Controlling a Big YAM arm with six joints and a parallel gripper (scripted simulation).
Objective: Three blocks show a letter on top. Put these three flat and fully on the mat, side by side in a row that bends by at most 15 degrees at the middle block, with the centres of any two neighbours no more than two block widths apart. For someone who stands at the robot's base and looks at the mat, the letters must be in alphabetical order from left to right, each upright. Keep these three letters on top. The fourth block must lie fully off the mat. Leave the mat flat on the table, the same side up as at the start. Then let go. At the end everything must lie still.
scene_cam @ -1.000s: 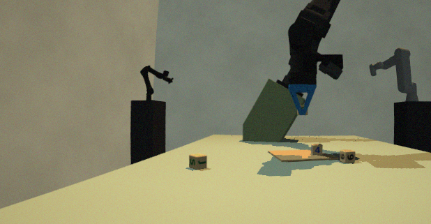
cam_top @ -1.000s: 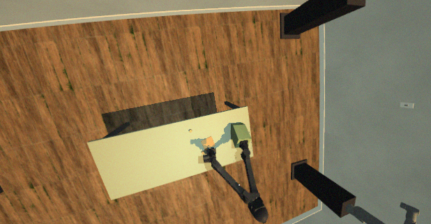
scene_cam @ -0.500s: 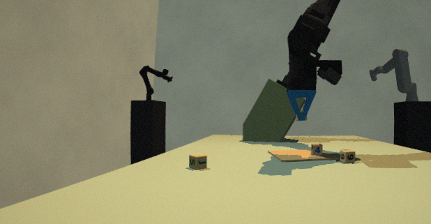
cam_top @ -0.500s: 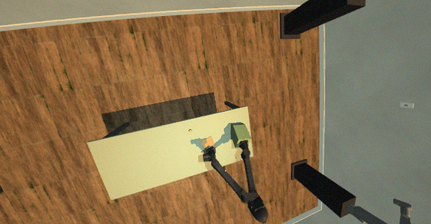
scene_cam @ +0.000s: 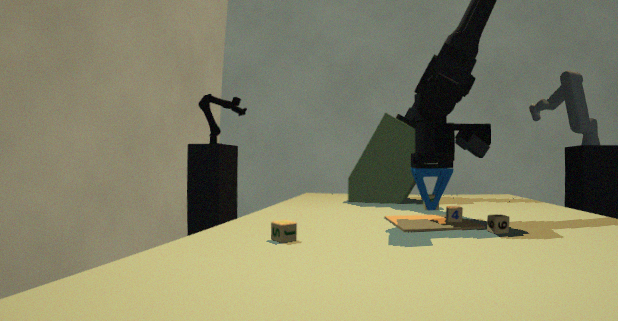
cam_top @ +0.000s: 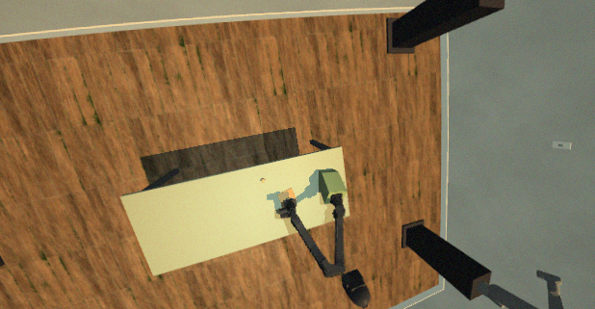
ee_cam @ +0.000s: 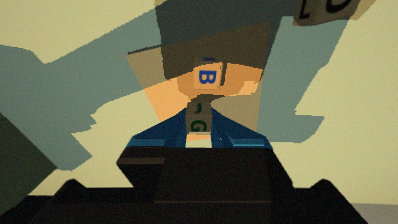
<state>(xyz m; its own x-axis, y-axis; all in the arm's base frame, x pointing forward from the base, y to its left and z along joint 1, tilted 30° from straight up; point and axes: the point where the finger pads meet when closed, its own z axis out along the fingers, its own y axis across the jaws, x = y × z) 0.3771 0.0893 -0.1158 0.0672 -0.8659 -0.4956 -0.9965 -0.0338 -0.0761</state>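
Note:
My gripper (scene_cam: 431, 206) (ee_cam: 198, 112) is shut on a block (ee_cam: 199, 124) with a dark green G on one visible face and another green mark on the adjoining face. It is low by the mat's robot-side part; the exact gap beneath it is unclear. The orange mat (cam_top: 290, 193) (scene_cam: 411, 220) (ee_cam: 162, 102) lies on the table. A block (scene_cam: 454, 215) (ee_cam: 206, 76) sits on the mat, with a blue B on top and a blue 4 on a side. A block (scene_cam: 498, 224) (ee_cam: 327, 11) with dark characters rests off the mat. Another block (cam_top: 262, 180) (scene_cam: 283, 231) with green side marks lies away from it.
A green slanted box (cam_top: 332, 183) (scene_cam: 382, 168) stands near the table's end, beside the arm. The arm shades part of the mat and the table (cam_top: 207, 219). Other arms on dark pedestals (scene_cam: 212, 188) stand beyond the table.

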